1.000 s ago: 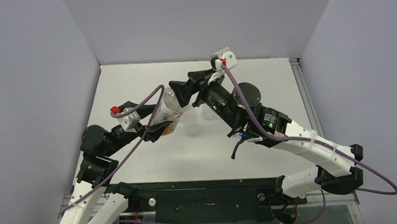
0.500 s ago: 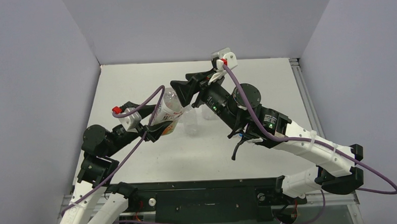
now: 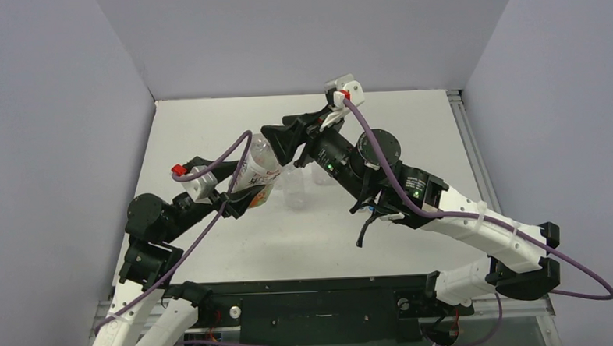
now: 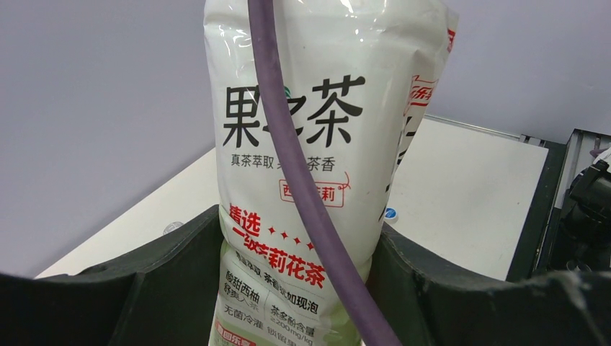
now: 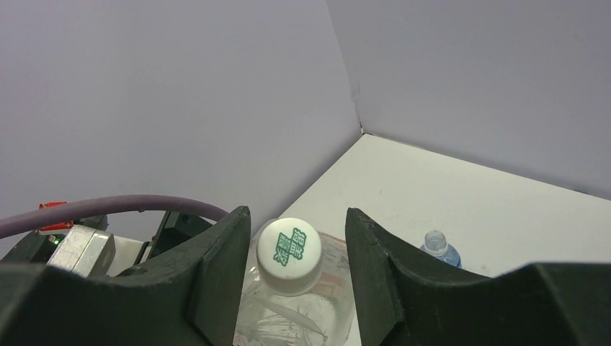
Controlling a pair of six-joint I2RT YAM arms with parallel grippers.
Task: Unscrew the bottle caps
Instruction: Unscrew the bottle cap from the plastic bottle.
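A: Right gripper (image 5: 297, 216): shifted slightly left since the earlier view, jaws narrower.
B: State?
A: Fingers stand on either side of the white cap (image 5: 290, 254), with a small gap on each side, not touching.
B: Left gripper (image 4: 295, 245)?
A: Pinching the labelled bottle (image 4: 346, 65) at its lower body, over the table (image 3: 208, 130).
B: Other entries?
A: One uncapped bottle (image 5: 436, 249) stands beyond. One blue cap (image 4: 390, 213) lies on the table.

The wide labelled bottle (image 4: 302, 180) is tilted, its white green-printed cap (image 5: 289, 252) still on; an uncapped bottle (image 5: 436, 247) stands upright beyond.
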